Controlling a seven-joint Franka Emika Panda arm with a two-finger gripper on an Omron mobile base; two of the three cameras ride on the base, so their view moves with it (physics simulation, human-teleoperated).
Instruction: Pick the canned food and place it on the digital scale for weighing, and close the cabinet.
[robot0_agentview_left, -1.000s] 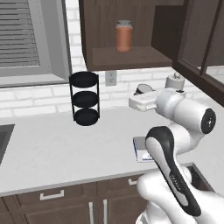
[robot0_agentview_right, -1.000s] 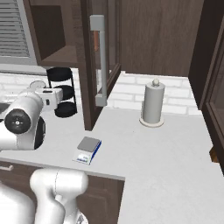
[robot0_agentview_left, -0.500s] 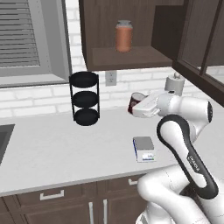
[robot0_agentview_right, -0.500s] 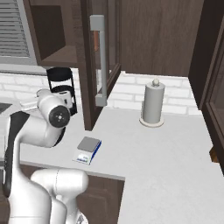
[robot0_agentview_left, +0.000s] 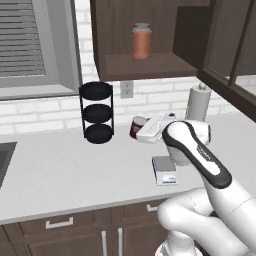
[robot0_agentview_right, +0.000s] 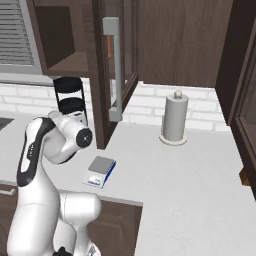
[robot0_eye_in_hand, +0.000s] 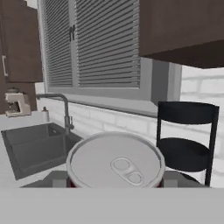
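Note:
My gripper (robot0_agentview_left: 140, 129) is shut on the canned food (robot0_agentview_left: 136, 127), a short dark red can carried above the counter beside the black rack. In the hand view its silvery lid (robot0_eye_in_hand: 116, 161) faces the camera at bottom centre. The digital scale (robot0_agentview_left: 164, 170) lies bare on the counter, nearer the front edge and to the right of the can; it also sits in front of my arm (robot0_agentview_right: 101, 170). The cabinet (robot0_agentview_left: 145, 65) stands open, with its glass door (robot0_agentview_right: 114, 70) and long silver handle swung out over the counter.
An orange-brown jar (robot0_agentview_left: 141, 41) stands on the cabinet shelf. A black three-tier rack (robot0_agentview_left: 96, 112) is left of the can and a paper towel roll (robot0_agentview_left: 198, 103) is behind my arm. In the hand view a sink (robot0_eye_in_hand: 33, 146) with a faucet lies to the left.
The arm has reached forward and down with the can in the gripper, towards the black rack. The scale has not moved.

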